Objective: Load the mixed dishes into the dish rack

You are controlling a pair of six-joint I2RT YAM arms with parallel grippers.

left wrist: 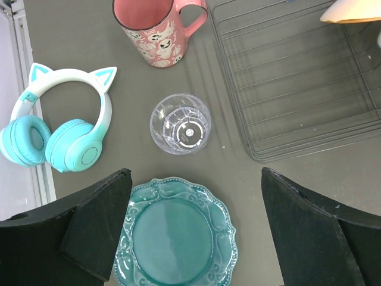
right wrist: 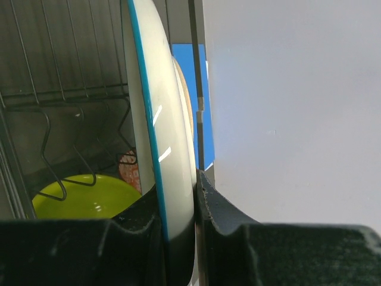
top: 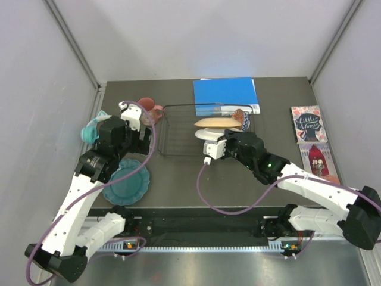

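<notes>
The right gripper [right wrist: 177, 192] is clamped on the rim of a white plate [right wrist: 161, 119] with a blue edge, one finger on each face. It holds the plate on edge over the near right part of the black wire dish rack [top: 178, 132]. Whether the plate rests on the wires cannot be told. Just beyond it the peach plate [top: 217, 122] stands among the tines. The yellow-green bowl [right wrist: 83, 198] lies low in the rack, left of the plate in the wrist view. Beyond the rack's far right corner lies a blue book [top: 225, 92].

The left gripper [left wrist: 195, 179] hangs above the counter [left wrist: 71, 36] left of the rack, jaws spread wide and holding nothing. Under it stand the clear cup [left wrist: 180, 123], upright, and the teal scalloped plate [left wrist: 175, 235] nearer the arm bases. The pink mug [left wrist: 156, 30] stands farther off by the rack's left edge. Teal cat-ear headphones [left wrist: 59, 128] lie to the left.
</notes>
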